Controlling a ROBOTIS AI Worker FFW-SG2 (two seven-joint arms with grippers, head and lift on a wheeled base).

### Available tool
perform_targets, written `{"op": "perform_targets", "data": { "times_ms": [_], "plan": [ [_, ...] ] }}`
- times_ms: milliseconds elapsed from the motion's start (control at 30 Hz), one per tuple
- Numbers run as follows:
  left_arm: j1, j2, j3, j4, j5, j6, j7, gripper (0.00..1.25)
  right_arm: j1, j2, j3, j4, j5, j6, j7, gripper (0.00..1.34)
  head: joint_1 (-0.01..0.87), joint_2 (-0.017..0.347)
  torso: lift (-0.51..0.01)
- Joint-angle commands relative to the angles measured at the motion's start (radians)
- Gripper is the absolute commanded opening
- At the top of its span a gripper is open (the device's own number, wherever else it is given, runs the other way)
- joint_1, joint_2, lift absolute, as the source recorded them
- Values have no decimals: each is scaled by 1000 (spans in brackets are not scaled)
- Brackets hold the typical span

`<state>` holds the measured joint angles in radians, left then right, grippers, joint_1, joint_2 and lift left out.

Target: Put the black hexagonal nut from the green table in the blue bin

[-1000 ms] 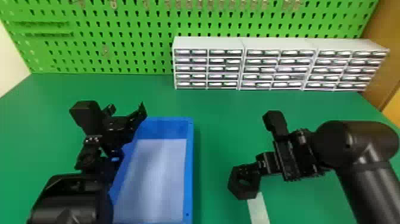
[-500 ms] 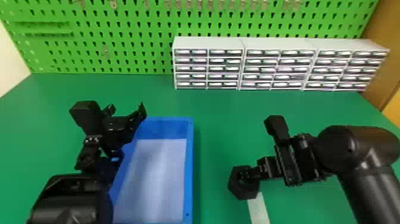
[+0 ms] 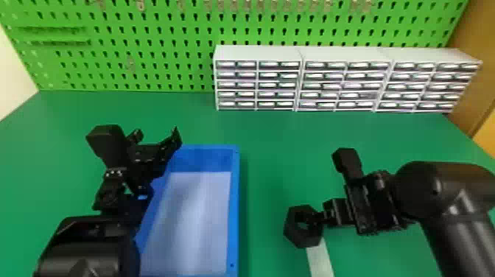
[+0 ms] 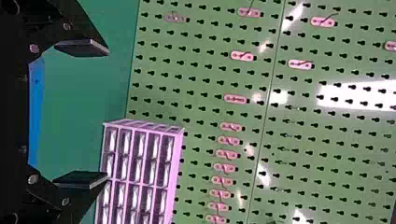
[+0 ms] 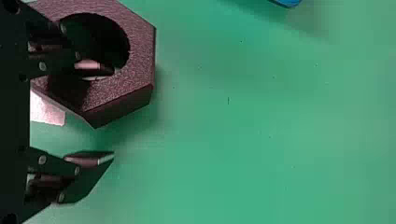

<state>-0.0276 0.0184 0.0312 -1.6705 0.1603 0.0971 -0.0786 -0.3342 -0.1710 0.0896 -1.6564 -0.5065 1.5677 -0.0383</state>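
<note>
The black hexagonal nut (image 3: pixel 293 230) is on the green bench (image 3: pixel 265 129), to the right of the blue bin (image 3: pixel 235 206) and apart from it. The right tool (image 3: pixel 324 217), reaching in from the right, is partly open and closing: in the right wrist view one finger lies over or inside the nut's round hole, the other beyond its outer side. Which, I cannot tell. A white strip (image 3: pixel 319 259) runs right of the bin, just beside the nut's near edge. The bin's pale floor shows inside its blue walls. The left tool (image 3: pixel 162 164) is at the bin's far left part, its fingers wide apart. Beyond the bin and to its right stand white drawer cabinets (image 3: pixel 257 53); their drawers' contents are too blurred to tell. A green pegboard (image 3: pixel 147 29) rises behind the bin.
</note>
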Motion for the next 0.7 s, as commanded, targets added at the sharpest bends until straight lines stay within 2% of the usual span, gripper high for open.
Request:
{"op": "perform_targets", "data": {
  "times_ms": [0, 133, 300, 400, 667],
  "plan": [
    [0, 0, 0, 0, 1, 0, 0, 927, 0, 11, -13, 0, 11, 4, 0, 560, 686, 51, -97],
    [0, 0, 0, 0, 1, 0, 0, 927, -2, 11, -8, 0, 20, 4, 0, 463, 686, 51, -97],
    [0, 0, 0, 0, 1, 0, -1, 927, -5, 11, -4, -2, 22, 4, 0, 440, 686, 51, -97],
    [1, 0, 0, 0, 1, 1, 0, 927, -5, 10, -4, -9, 23, 4, 0, 373, 686, 51, -97],
    [1, 0, 0, 0, 1, 0, 0, 927, 7, 10, -11, -43, 19, 4, 0, 368, 686, 51, -97]
  ]
}}
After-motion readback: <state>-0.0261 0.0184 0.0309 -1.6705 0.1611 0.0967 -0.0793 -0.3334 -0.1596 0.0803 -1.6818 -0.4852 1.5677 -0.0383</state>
